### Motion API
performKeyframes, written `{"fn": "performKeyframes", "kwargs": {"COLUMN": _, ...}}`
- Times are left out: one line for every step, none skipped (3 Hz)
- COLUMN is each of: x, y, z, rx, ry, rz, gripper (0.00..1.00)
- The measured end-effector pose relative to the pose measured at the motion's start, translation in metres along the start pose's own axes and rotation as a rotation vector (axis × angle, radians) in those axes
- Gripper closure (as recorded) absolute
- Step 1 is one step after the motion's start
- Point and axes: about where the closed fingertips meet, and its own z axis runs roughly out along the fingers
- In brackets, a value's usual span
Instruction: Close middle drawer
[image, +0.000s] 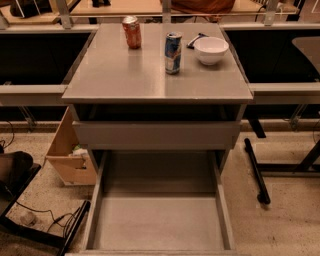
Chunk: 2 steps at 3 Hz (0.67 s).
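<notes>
The middle drawer (157, 222) is pulled far out of the grey cabinet toward the camera. It is long and wide, with thin side walls (94, 210) and a bare flat grey floor. Its front panel lies at the bottom edge of the view and barely shows. Above it, another grey drawer front (156, 135) stands slightly out under the cabinet top (115, 75). The gripper and the arm are out of view.
On the cabinet top stand a red can (132, 32), a blue can (173, 53) and a white bowl (211, 50). A cardboard box (67, 155) sits on the floor at the left, with cables (47, 220) and dark gear. A black table leg (255, 170) stands at the right.
</notes>
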Motion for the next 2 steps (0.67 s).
{"fn": "performKeyframes", "kwargs": {"x": 0.0, "y": 0.0, "z": 0.0, "rx": 0.0, "ry": 0.0, "rz": 0.0, "gripper": 1.0}}
{"fn": "performKeyframes", "kwargs": {"x": -0.01, "y": -0.012, "z": 0.004, "rx": 0.022, "ry": -0.031, "rz": -0.019, "gripper": 1.0}}
